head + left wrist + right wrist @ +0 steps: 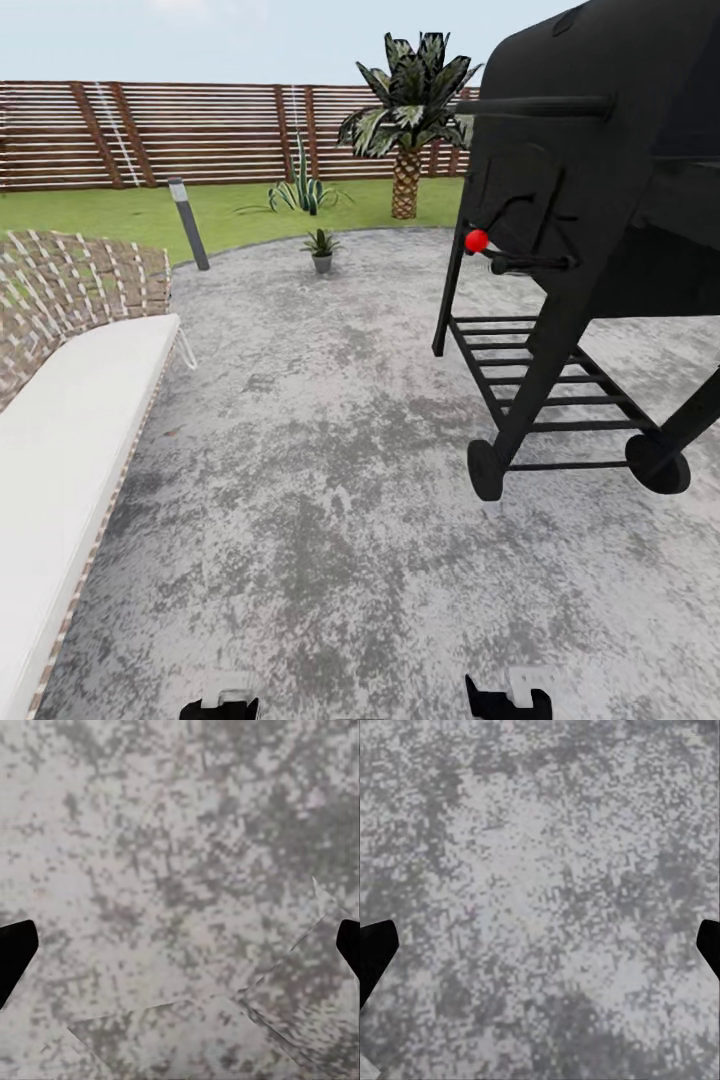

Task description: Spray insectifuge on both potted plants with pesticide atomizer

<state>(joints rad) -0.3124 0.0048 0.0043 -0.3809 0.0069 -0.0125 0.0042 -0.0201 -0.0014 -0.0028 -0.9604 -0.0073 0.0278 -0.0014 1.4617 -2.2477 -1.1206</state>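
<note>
Mottled-grey patio paving (330, 480) runs under the robot and out to the lawn (240, 205). Landmark: big black wheeled barbecue grill (590, 230) standing on the patio, red knob (476, 240) on its near-left side, slatted rack low between its legs.

- One potted plant (321, 249), a green rosette in a little grey pot, sits at the patio's far edge, well beyond and left of the grill. Second plant and the atomizer not spotted.
- Grey bollard lamp (188, 223) stands further left of the grill, at the lawn edge.
- Striped agave clump (300, 188) in the grass behind the pot; palm (408, 120) just left of the grill's lid, further back.
- Brown slatted fence (200, 130) closes off the lawn.
- White-cushioned wicker lounger (70, 420) lies across the patio from the grill.

Left gripper (180, 945): dark fingertips spread wide, nothing between them, bare paving below. Right gripper (540, 945): same, jaws wide apart, empty, over paving.
</note>
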